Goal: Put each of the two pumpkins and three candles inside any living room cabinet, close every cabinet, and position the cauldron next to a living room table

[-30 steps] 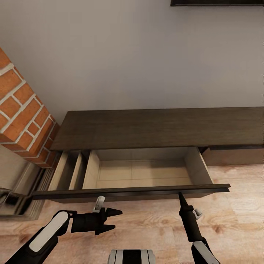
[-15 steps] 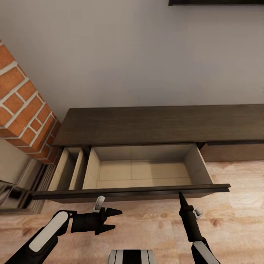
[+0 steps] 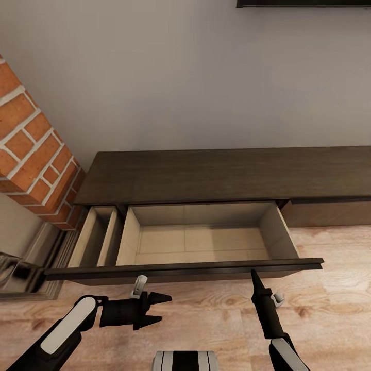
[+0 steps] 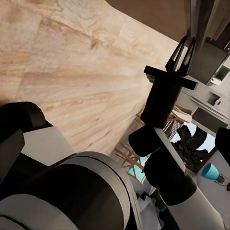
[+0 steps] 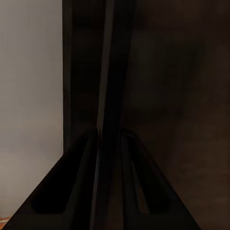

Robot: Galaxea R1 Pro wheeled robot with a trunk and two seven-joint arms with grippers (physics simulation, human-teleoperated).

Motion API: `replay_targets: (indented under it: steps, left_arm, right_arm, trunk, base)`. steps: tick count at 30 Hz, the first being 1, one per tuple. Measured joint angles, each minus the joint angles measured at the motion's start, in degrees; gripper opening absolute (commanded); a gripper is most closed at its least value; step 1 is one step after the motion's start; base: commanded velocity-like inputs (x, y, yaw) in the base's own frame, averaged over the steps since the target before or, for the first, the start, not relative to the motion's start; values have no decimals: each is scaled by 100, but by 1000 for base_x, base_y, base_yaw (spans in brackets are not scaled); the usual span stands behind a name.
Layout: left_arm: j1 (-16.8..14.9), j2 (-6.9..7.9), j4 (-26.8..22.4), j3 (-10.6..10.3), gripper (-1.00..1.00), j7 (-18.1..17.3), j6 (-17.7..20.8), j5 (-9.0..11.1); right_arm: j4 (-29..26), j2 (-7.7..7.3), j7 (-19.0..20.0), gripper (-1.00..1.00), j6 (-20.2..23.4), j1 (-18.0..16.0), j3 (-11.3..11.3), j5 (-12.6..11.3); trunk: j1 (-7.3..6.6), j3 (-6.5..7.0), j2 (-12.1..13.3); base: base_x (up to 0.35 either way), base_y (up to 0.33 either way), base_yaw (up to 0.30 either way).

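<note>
Currently the cabinet (image 3: 216, 178) stands against the wall, its drawer (image 3: 198, 242) pulled open and bare; right gripper (image 3: 254, 275) has its fingers around the edge of the drawer front, and could slip off while pushing

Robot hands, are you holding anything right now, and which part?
The edge of the drawer front is held. The left gripper hangs open over the wood floor. The right gripper is shut around the edge of the front panel of the cabinet drawer.

Home: brick fireplace (image 3: 31, 154), wood floor (image 3: 330, 288)
</note>
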Motion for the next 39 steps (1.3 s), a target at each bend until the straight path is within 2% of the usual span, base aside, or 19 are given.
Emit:
replay_targets:
  steps: [5,6,7,17,39]
  left_arm:
    - [0,-3,0,4,100,0,2,0]
    - [0,-3,0,5,100,0,3,0]
    - [-1,-3,1,5,100,0,2,0]
    - [-1,-3,1,8,100,0,0,0]
    - [-1,-1,4,8,100,0,0,0]
  right_arm:
    - [-2,0,-1,-100,1,1,0,0]
    - [-2,0,-1,100,1,1,0,0]
    - [-6,2,19,100,3,22,77,56]
    - [-5,2,15,100,32,25,71,62]
    - [-3,2,-86,100,60,25,90,61]
  trunk:
    - [0,0,0]
    - [0,0,0]
    - [0,-1,0]
    - [1,-1,0]
    - [1,-1,0]
  base:
    - [0,0,0]
    - [0,0,0]
    - [0,0,0]
    - [-47,0,0]
    - [-165,0,0]
